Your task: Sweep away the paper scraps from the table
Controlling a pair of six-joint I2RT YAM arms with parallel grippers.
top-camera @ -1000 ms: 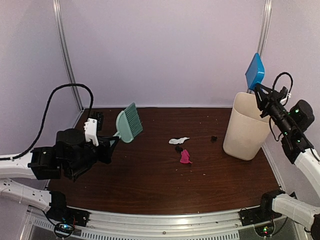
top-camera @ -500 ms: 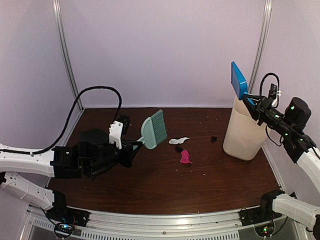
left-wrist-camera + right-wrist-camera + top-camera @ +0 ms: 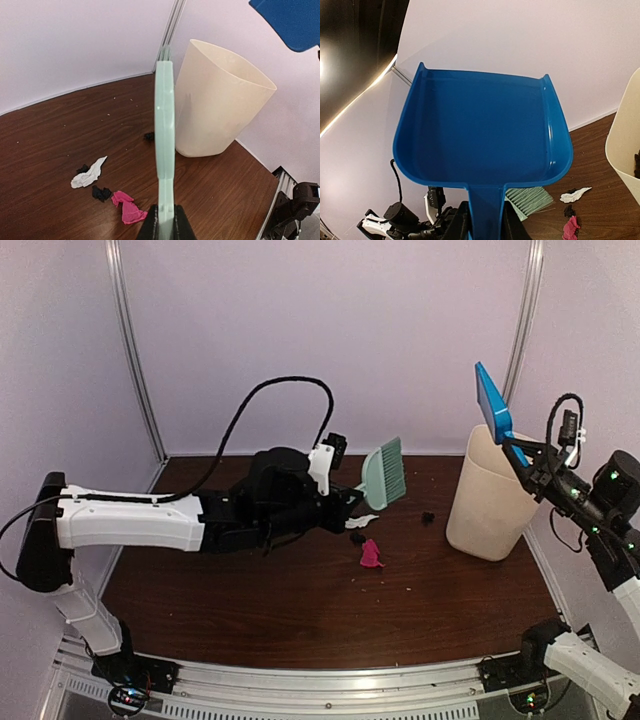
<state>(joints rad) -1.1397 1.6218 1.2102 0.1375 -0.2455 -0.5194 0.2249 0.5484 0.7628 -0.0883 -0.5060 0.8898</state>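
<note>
My left arm reaches out across the table (image 3: pixel 250 610) toward the cream bin (image 3: pixel 490 500). The left gripper (image 3: pixel 165 223) has its fingers pinched tight on the handle of the mint-green brush (image 3: pixel 384 472). The brush head hangs in the air well to the left of the bin, raised off the wood with its bristles not yet turned down. The paper scraps (image 3: pixel 365 538) lie on the table left of the bin, near the brush head. There is a white strip (image 3: pixel 358 521) on the far side, a black bit (image 3: pixel 357 537) just beside it, and a pink piece (image 3: pixel 371 554) nearest to me. A lone black bit (image 3: pixel 428 516) sits apart from those, close to the bin's left foot. Above the bin's rim the blue dustpan (image 3: pixel 493 405) is held high and tilted. The right wrist view shows its pan empty, and the right gripper (image 3: pixel 484 220) has its fingers closed narrowly on the pan's handle. I read this as the set-up for a sweep, with both tools in hand and these scraps on the wood ungathered. Next I would lower the dustpan off the bin and lay its lip flat on the table on the bin's side of the scraps. Then I would roll the brush bristles-down on their far-left side and draw it gently toward the pan, since paper this light will likely flick away under a fast stroke.
</note>
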